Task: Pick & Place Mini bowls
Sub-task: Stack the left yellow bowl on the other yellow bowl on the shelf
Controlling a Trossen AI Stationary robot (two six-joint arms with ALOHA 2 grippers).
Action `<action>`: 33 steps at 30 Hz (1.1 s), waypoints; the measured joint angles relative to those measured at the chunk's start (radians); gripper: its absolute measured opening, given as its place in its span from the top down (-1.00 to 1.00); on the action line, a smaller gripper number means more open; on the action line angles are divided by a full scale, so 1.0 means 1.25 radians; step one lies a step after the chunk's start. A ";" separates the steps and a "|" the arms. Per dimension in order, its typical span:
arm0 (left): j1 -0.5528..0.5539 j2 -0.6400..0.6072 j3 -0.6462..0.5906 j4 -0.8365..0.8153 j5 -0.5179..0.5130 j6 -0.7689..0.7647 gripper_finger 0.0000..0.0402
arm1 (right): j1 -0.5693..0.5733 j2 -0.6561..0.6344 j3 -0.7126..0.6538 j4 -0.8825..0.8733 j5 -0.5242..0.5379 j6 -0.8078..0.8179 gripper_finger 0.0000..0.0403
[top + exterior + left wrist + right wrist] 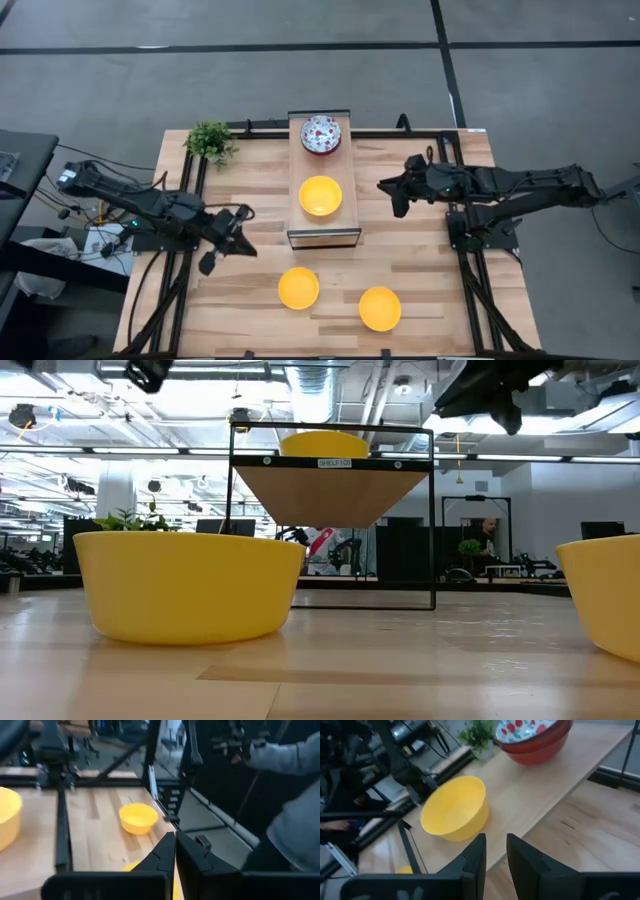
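A raised wooden shelf (323, 222) stands mid-table. On it sit a stack of floral bowls, red outside (321, 133) (535, 737), and one yellow bowl (320, 195) (455, 809). Two more yellow bowls rest on their bases on the table, one (298, 288) (190, 585) near the shelf's front, one (380, 308) (605, 598) toward the near right. My left gripper (232, 242) (175, 855) hovers shut, left of the shelf. My right gripper (397, 190) (496, 854) hovers narrowly open, right of the shelf, facing the yellow bowl on it.
A small green potted plant (210, 140) stands at the far left corner. Black frame rails (195, 290) run along both table sides. A person in a grey sleeve (295, 795) shows beyond the table edge. Bare wood lies between the shelf and each arm.
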 joint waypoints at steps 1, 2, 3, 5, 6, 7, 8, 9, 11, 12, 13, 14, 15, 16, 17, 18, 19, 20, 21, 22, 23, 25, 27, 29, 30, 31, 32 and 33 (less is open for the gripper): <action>-0.020 0.009 0.026 -0.035 -0.012 0.000 0.94 | 0.000 -0.008 -0.006 0.007 0.001 -0.001 0.68; -0.040 0.022 0.052 -0.067 -0.023 0.001 0.94 | 0.000 -0.015 -0.008 0.009 0.003 -0.003 0.68; -0.059 0.036 0.079 -0.103 -0.036 0.001 0.94 | 0.000 -0.020 -0.008 0.009 0.003 -0.007 0.68; -0.091 0.074 0.134 -0.167 -0.064 -0.002 0.94 | 0.000 -0.029 -0.008 0.009 0.002 -0.025 0.68; -0.105 0.099 0.162 -0.194 -0.077 -0.006 0.94 | 0.000 -0.034 -0.008 0.009 0.000 -0.035 0.68; -0.117 0.125 0.187 -0.223 -0.090 -0.013 0.94 | 0.000 -0.039 -0.008 0.009 0.000 -0.046 0.68; -0.126 0.153 0.214 -0.258 -0.103 -0.024 0.94 | 0.000 -0.043 -0.008 0.009 0.000 -0.054 0.68; -0.133 0.182 0.240 -0.286 -0.114 -0.036 0.94 | 0.000 -0.048 -0.008 0.009 -0.001 -0.064 0.68; -0.141 0.238 0.287 -0.355 -0.122 -0.065 0.94 | 0.002 -0.058 -0.009 0.007 -0.003 -0.087 0.68; -0.143 0.266 0.307 -0.385 -0.125 -0.082 0.94 | 0.004 -0.062 -0.009 0.005 -0.005 -0.096 0.68; -0.143 0.291 0.324 -0.411 -0.125 -0.101 0.94 | 0.008 -0.067 -0.010 0.000 -0.005 -0.107 0.68; -0.143 0.314 0.336 -0.429 -0.126 -0.121 0.94 | 0.013 -0.074 -0.015 0.002 -0.005 -0.116 0.68; -0.143 0.337 0.347 -0.438 -0.125 -0.142 0.94 | 0.018 -0.081 -0.024 0.010 -0.004 -0.123 0.68; -0.144 0.357 0.355 -0.438 -0.125 -0.163 0.94 | 0.023 -0.090 -0.037 0.020 -0.004 -0.129 0.68; -0.148 0.376 0.363 -0.438 -0.121 -0.181 0.94 | 0.029 -0.102 -0.054 0.031 -0.004 -0.131 0.68; -0.152 0.394 0.369 -0.438 -0.116 -0.198 0.94 | 0.037 -0.113 -0.073 0.047 -0.003 -0.132 0.68; -0.157 0.410 0.374 -0.439 -0.112 -0.214 0.94 | 0.045 -0.125 -0.095 0.078 -0.003 -0.133 0.68; -0.163 0.424 0.378 -0.439 -0.107 -0.228 0.94 | 0.054 -0.137 -0.121 0.111 -0.003 -0.133 0.68; -0.169 0.439 0.382 -0.441 -0.104 -0.244 0.94 | 0.063 -0.150 -0.146 0.139 -0.003 -0.133 0.68; -0.176 0.451 0.385 -0.441 -0.103 -0.262 0.94 | 0.073 -0.162 -0.171 0.166 -0.004 -0.133 0.68; -0.181 0.461 0.386 -0.441 -0.099 -0.280 0.94 | 0.082 -0.175 -0.193 0.186 -0.004 -0.133 0.68; -0.188 0.481 0.389 -0.442 -0.092 -0.317 0.94 | 0.098 -0.201 -0.234 0.219 -0.004 -0.127 0.68; -0.193 0.498 0.390 -0.442 -0.084 -0.346 0.94 | 0.114 -0.230 -0.265 0.226 -0.003 -0.117 0.68; -0.193 0.513 0.390 -0.441 -0.069 -0.368 0.94 | 0.128 -0.265 -0.289 0.226 -0.004 -0.112 0.68; -0.193 0.520 0.390 -0.441 -0.062 -0.378 0.94 | 0.133 -0.284 -0.296 0.225 -0.005 -0.113 0.68; -0.193 0.527 0.391 -0.442 -0.055 -0.383 0.94 | 0.139 -0.305 -0.300 0.224 -0.005 -0.116 0.68; -0.193 0.532 0.394 -0.443 -0.052 -0.385 0.94 | 0.143 -0.328 -0.303 0.223 -0.007 -0.121 0.68; -0.193 0.538 0.399 -0.442 -0.052 -0.385 0.94 | 0.146 -0.354 -0.307 0.221 -0.014 -0.132 0.68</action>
